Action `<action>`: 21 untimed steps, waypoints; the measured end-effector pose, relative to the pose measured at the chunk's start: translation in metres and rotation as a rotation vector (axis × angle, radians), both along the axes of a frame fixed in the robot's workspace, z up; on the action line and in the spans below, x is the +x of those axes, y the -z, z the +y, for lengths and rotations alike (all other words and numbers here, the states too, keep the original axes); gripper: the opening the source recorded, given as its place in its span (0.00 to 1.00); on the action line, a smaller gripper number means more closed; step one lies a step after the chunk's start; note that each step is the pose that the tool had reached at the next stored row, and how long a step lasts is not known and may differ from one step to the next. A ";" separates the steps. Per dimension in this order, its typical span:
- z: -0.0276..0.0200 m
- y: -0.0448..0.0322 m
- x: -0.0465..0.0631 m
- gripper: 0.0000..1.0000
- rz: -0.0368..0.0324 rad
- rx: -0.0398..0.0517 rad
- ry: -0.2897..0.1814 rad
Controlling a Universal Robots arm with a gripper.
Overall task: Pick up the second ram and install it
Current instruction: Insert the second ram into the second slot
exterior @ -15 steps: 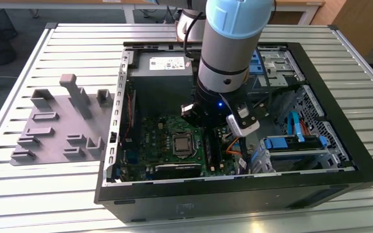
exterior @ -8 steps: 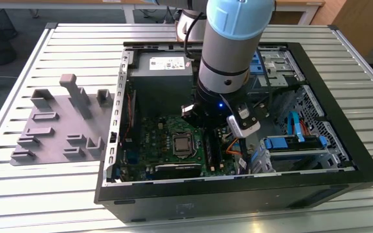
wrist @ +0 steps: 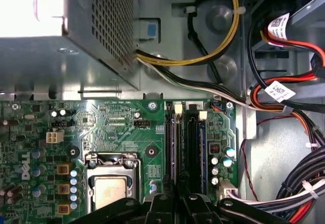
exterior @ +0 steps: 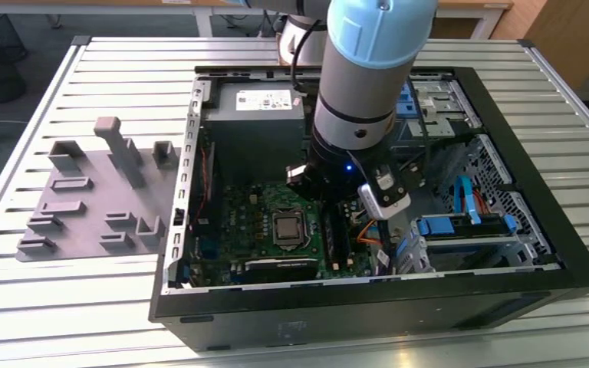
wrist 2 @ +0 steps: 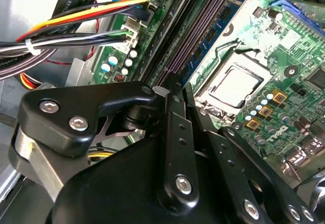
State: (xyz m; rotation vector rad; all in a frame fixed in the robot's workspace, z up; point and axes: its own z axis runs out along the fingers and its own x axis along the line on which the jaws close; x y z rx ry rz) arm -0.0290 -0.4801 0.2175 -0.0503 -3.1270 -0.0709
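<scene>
A: A slatted metal surface [exterior: 28, 307] carries the open case [exterior: 540, 222]. Where's the ram?

B: The ram [wrist: 179, 148] stands edgewise in a slot, tool [wrist: 178, 199] closed on its top edge.

A: Handling?

B: Likely light, stiff, fragile; hold the long edges.

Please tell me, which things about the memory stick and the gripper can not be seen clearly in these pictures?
- The second ram: stands edge-on in the first wrist view, so its chips are hidden there.
- Gripper: its black linkage covers the fingertips in both wrist views; open or shut cannot be told.
- Motherboard slots: in the exterior view the arm blocks their far ends.
- Slot latches: too small to tell whether they are closed.
</scene>
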 end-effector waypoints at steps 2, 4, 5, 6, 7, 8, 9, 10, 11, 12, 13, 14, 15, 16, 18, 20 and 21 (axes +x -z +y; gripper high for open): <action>-0.0007 0.0002 0.000 0.14 0.0000 0.0000 0.001; -0.0014 0.0006 0.001 0.14 -0.0001 0.0003 0.001; -0.0016 0.0007 0.001 0.14 -0.0001 0.0008 0.002; -0.0064 0.0058 -0.001 0.14 0.0001 0.0125 0.006; -0.0063 0.0022 -0.001 0.14 0.0001 0.0124 0.006; -0.0063 -0.0018 -0.001 0.14 0.0002 0.0120 0.006; -0.0062 -0.0032 -0.001 0.14 -0.0001 0.0122 0.006; -0.0060 -0.0042 -0.001 0.14 -0.0001 0.0121 0.006; -0.0059 -0.0075 -0.001 0.14 -0.0001 0.0124 0.006; -0.0059 -0.0094 -0.001 0.14 0.0000 0.0120 0.006; -0.0059 -0.0095 -0.001 0.14 -0.0001 0.0122 0.006; -0.0058 -0.0095 -0.001 0.14 -0.0002 0.0126 0.006; -0.0059 -0.0097 -0.001 0.14 -0.0001 0.0124 0.006; -0.0059 -0.0100 -0.001 0.14 0.0000 0.0120 0.006; -0.0059 -0.0102 -0.001 0.14 -0.0001 0.0123 0.006; -0.0059 -0.0106 -0.001 0.14 0.0000 0.0122 0.006; -0.0059 -0.0163 -0.001 0.14 0.0000 0.0122 0.006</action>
